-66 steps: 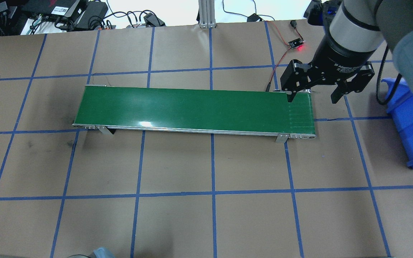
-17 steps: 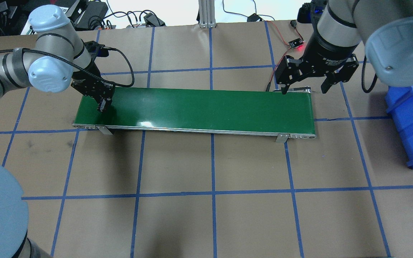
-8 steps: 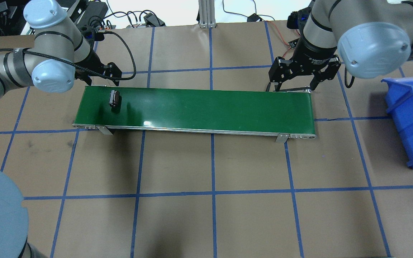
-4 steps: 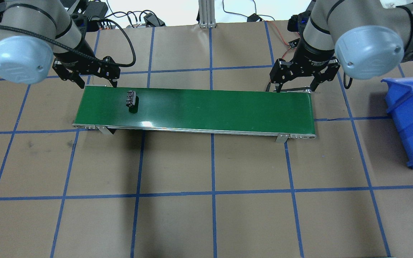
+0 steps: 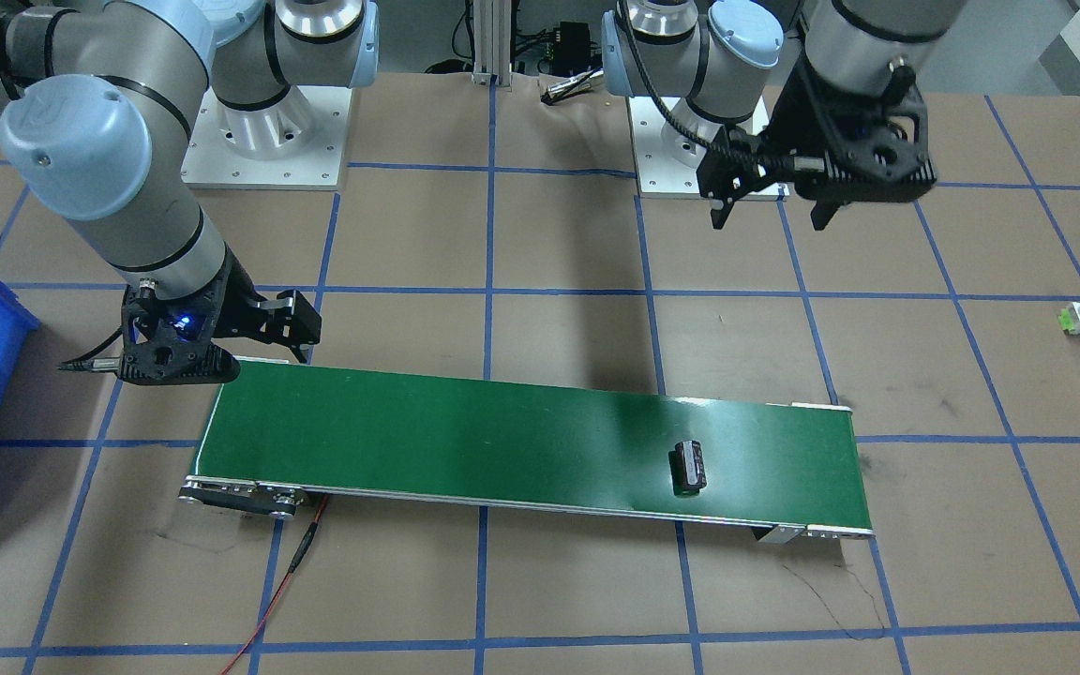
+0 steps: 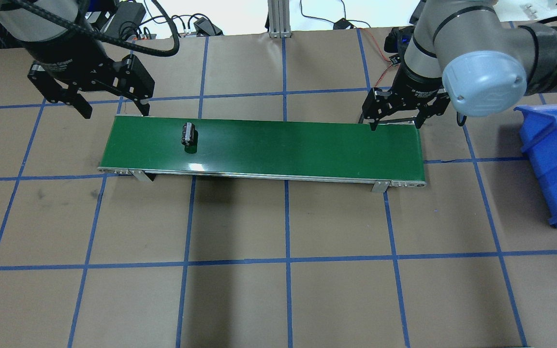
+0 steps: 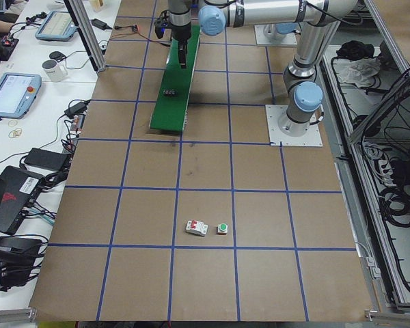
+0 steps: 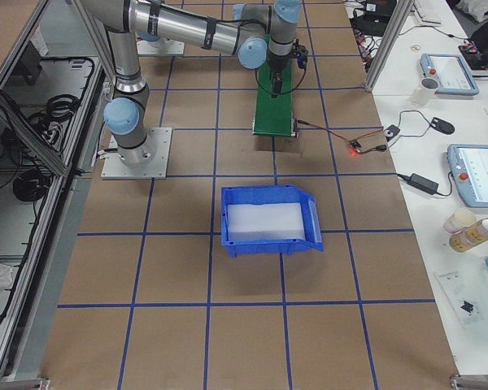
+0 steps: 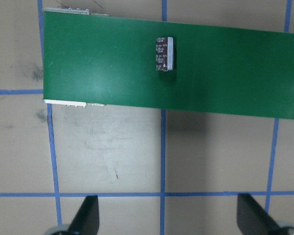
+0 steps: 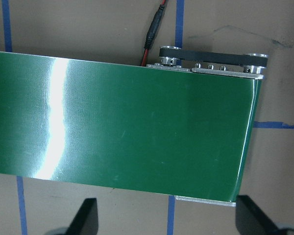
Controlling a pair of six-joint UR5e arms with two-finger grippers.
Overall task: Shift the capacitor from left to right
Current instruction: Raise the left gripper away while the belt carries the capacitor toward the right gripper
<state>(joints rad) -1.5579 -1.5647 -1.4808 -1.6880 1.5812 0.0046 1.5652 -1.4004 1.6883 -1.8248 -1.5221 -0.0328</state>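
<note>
Overhead exterior view: my left gripper (image 6: 115, 110) hangs above the far left corner of the green conveyor belt (image 6: 283, 145), jaws spread wide and empty, wrist pointing straight down. White lettering rings both wrists, too small to read. The capacitor (image 6: 189, 134) lies on the belt near that left end, clear of both tools. Its long side appears to run across the belt's width, with a paler strip on the side toward the right end. My right gripper (image 6: 396, 123), also spread wide with nothing in it, points down over the belt's far right corner, near the blue bin (image 6: 554, 159).
</note>
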